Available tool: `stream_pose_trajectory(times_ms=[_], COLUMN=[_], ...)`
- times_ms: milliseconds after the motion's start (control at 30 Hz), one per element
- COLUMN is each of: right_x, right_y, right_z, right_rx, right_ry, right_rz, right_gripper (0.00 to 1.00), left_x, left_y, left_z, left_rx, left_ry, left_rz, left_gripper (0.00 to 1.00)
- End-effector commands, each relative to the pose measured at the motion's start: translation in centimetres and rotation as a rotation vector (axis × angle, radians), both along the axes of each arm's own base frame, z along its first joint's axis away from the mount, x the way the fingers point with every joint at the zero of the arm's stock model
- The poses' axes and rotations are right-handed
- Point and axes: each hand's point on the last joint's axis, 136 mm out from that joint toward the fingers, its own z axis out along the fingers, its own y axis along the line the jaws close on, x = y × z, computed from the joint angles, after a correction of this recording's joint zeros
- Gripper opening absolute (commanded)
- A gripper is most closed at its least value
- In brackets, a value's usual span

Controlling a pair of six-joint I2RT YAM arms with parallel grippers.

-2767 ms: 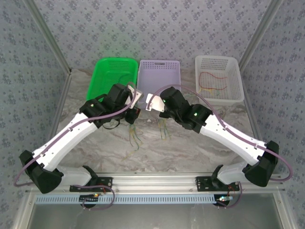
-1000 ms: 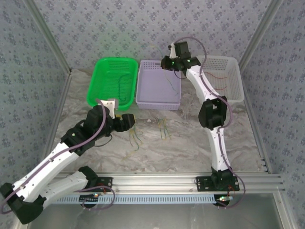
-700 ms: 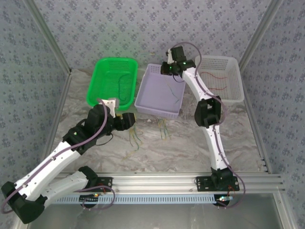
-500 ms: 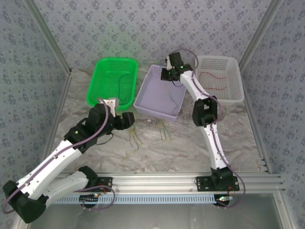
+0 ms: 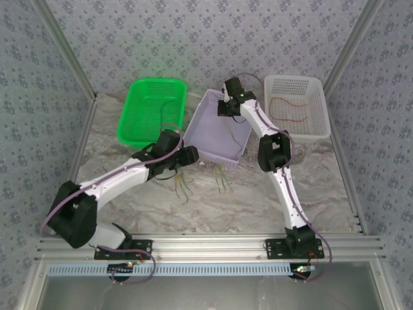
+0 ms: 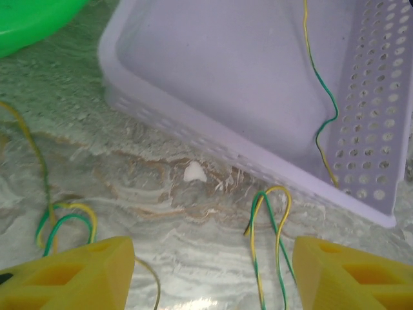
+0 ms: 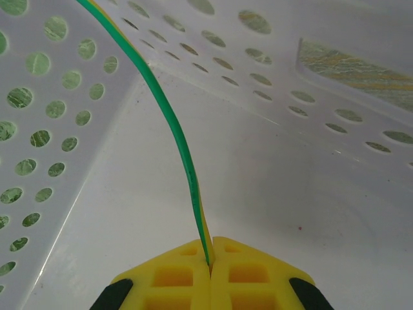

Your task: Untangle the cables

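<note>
In the top view my right gripper (image 5: 227,107) hangs over the lilac basket (image 5: 205,129) and is shut on a green-and-yellow cable (image 7: 174,123). That cable runs from the pinched fingertips (image 7: 211,248) up along the perforated wall, and its lower end trails across the basket floor (image 6: 321,97). My left gripper (image 5: 189,155) sits low over the marble just in front of that basket. It is open, with nothing between its yellow fingers (image 6: 71,274). A looped green-yellow cable (image 6: 268,219) lies near its right finger. Another loop (image 6: 58,219) lies by the left one.
The lilac basket sits skewed, its near corner turned toward the table's middle. A green basket (image 5: 151,106) with a dark cable (image 5: 165,115) stands at the back left. At the back right is a white basket (image 5: 316,97) holding a red cable (image 5: 287,106). A white speck (image 6: 193,172) lies on the marble.
My right gripper has swung farther back and lower with the cable, and the lilac basket has turned askew. My left arm has come down at the basket's front, and its jaws have opened.
</note>
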Motion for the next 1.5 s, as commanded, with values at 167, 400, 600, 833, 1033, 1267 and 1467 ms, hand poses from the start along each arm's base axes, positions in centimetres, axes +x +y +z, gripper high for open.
stream_pose_trajectory(times_ms=[167, 400, 600, 833, 1033, 1267, 1467], right_x=[-1.1, -2.0, -2.7, -3.4, -4.0, -4.3, -4.6], right_y=[-1.7, -0.9, -0.7, -0.3, 0.1, 0.0, 0.1], right_z=[0.3, 4.0, 5.2, 6.1, 7.0, 6.3, 6.2], right_rx=[-0.112, -0.118, -0.084, -0.089, -0.062, -0.053, -0.025], right_ry=[0.033, -0.024, -0.042, -0.049, -0.055, -0.028, -0.015], right_rz=[-0.050, -0.006, 0.030, 0.075, 0.104, 0.147, 0.173], right_gripper=[0.00, 0.00, 0.00, 0.00, 0.00, 0.00, 0.00], left_x=[3.2, 4.9, 5.4, 5.8, 7.2, 6.3, 7.5], left_y=[-1.8, 0.6, 0.8, 0.8, 0.3, 1.6, 3.0], left_z=[4.3, 1.5, -0.1, -2.6, -4.0, -2.2, 1.5], left_rx=[-0.117, -0.037, -0.074, -0.041, 0.028, 0.321, 0.495], left_ry=[-0.109, -0.015, 0.080, 0.138, 0.124, 0.068, -0.065], left_rz=[0.061, 0.219, 0.302, 0.352, 0.344, 0.266, 0.135], left_gripper=[0.65, 0.66, 0.68, 0.66, 0.62, 0.70, 0.78])
